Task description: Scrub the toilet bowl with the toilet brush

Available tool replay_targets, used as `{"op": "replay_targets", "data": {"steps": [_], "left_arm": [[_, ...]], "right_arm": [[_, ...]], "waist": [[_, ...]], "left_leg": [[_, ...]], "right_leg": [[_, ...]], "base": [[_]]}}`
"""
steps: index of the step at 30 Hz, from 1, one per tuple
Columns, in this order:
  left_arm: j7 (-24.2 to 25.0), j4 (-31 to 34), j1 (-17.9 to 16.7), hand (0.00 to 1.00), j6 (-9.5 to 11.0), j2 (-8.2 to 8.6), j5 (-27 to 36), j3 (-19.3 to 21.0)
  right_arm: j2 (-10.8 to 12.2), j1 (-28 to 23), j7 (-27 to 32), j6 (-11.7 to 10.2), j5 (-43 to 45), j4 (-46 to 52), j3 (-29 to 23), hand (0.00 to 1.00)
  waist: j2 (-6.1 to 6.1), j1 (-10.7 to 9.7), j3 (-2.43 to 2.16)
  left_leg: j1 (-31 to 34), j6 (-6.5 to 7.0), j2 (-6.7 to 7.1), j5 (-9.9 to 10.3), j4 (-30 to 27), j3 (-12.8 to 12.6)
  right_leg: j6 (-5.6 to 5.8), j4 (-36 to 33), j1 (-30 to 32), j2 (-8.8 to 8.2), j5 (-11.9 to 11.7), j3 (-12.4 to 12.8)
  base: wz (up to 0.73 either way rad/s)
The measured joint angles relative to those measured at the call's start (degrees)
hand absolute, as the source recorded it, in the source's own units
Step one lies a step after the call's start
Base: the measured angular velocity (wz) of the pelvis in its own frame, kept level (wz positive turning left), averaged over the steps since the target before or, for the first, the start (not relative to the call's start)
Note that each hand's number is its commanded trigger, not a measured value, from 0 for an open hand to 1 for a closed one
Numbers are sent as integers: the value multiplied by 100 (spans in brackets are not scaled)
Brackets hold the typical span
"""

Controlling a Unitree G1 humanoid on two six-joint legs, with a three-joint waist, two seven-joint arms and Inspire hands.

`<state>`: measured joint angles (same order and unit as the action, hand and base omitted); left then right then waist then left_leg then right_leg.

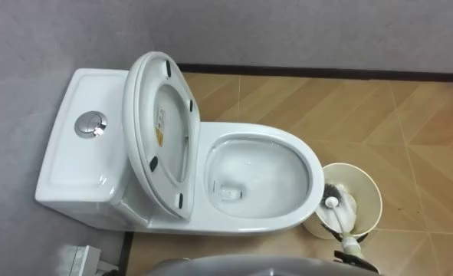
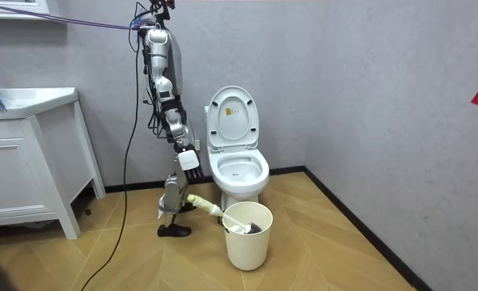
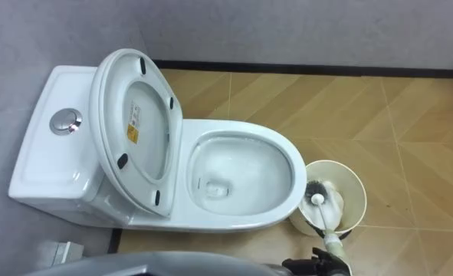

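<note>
Left eye view had the toilet, seat raised, at left, its bowl open. Right of it the brush stood head-down in the bucket, its handle end just below the right hand, not yet grasped. The step looked like picking up the brush; next it must be grasped, lift clear and swing left into the bowl. The room view added the robot standing beside the toilet, its left hand with fingers I could not read.

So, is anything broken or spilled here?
Nothing stands out. The white ceramic toilet has its lid up, and the white-handled toilet brush sits head-down in the round cream bucket beside it. No spills show on the tan wooden floor.
</note>
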<state>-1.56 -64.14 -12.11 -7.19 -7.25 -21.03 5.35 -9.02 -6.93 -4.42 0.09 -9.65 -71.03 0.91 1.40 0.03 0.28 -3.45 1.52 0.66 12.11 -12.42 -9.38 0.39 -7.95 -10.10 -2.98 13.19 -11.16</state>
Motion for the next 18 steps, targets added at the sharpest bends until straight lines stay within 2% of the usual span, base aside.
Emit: {"op": "replay_targets", "data": {"steps": [7, 13, 16, 18], "left_arm": [[-16, 1, 38, 0, 2, 0, 10, 0], [-83, 15, 137, 0, 52, -1, 22, -3], [-165, 15, 195, 0, 174, 8, 168, -3], [-275, 14, 252, 0, 301, 9, 476, -3]], "right_arm": [[1, 19, 32, -5, 224, 21, 5, 0], [23, -113, 423, -15, 691, 391, -13, 0], [63, -119, 724, -46, 1102, 691, -119, 0], [61, -76, 1013, -182, 1308, 816, -116, 0]], "waist": [[5, 1, 0], [-17, -13, 2], [-38, -63, 1], [-48, -56, -9]], "left_leg": [[0, 0, -1, 0, -2, 0], [-10, 0, -30, 0, 22, -35], [-10, -1, -18, 1, 27, -62], [-1, -2, -5, -1, 68, -112]], "right_leg": [[0, 2, 0, 2, 0, 20], [0, 7, 16, 7, 0, 51], [0, 11, 31, 11, 0, 89], [0, -3, 93, 16, 0, 154]], "base": [[0], [-1], [-5], [-13]]}}
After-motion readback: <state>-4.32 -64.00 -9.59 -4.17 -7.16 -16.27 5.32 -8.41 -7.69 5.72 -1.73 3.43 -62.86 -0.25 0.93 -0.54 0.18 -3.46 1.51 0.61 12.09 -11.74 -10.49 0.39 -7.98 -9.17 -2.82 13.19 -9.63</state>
